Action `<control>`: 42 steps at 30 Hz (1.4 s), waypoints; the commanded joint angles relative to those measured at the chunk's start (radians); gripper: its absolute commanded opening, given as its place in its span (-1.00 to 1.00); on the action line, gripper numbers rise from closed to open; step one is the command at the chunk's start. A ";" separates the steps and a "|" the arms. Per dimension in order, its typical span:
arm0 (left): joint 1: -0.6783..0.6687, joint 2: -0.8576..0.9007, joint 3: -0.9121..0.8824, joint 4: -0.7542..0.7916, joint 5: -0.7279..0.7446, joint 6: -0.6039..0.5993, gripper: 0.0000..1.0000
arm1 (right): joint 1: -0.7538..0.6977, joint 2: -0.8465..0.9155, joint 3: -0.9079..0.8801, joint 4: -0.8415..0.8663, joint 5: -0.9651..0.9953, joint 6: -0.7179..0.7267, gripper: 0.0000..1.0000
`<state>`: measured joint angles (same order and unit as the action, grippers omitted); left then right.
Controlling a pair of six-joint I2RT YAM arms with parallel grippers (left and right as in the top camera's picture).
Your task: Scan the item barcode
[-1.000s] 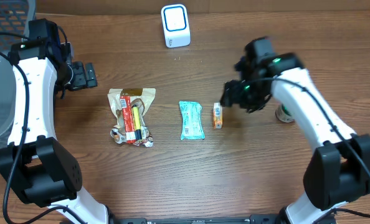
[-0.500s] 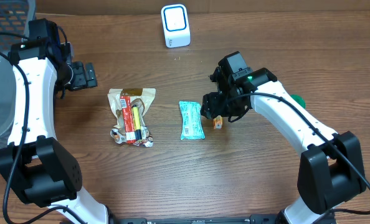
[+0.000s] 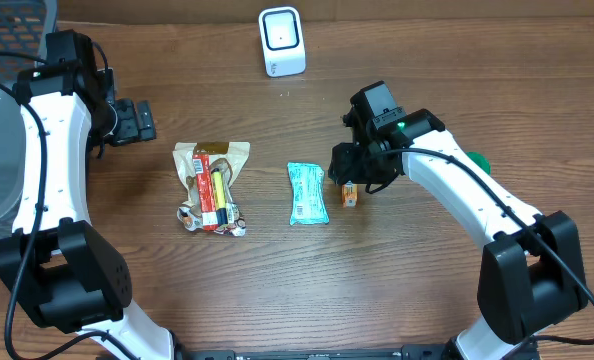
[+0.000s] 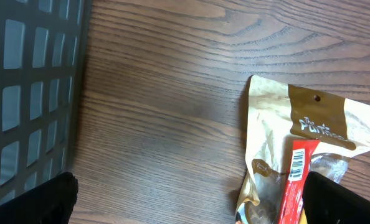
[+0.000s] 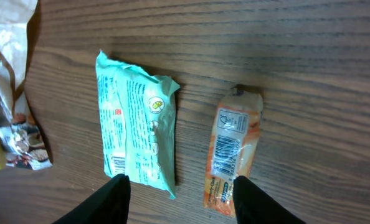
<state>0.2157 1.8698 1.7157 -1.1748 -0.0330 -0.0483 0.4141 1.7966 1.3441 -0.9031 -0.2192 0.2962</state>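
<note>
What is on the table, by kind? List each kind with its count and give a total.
Snack packets: 4 (tan pouch, red packet, teal packet, orange packet)
Scanner: 1
Mesh basket: 1
Green object, partly hidden: 1
Yellow marker: 1
Total: 8

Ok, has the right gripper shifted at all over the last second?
Yes. Overhead, the right gripper has moved left: it was to the right of the orange sachet, which lies where it did, and now hangs over it.
</note>
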 commanded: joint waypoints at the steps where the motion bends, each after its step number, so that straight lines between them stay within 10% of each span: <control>1: -0.007 -0.019 0.021 0.002 0.007 0.015 1.00 | 0.002 -0.003 -0.005 0.004 0.017 0.027 0.04; 42: -0.009 -0.019 0.021 0.002 0.007 0.015 1.00 | 0.005 -0.001 -0.129 -0.002 0.410 0.207 -0.08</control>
<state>0.2157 1.8698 1.7157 -1.1748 -0.0330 -0.0483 0.4149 1.7966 1.2224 -0.9092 0.1192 0.4946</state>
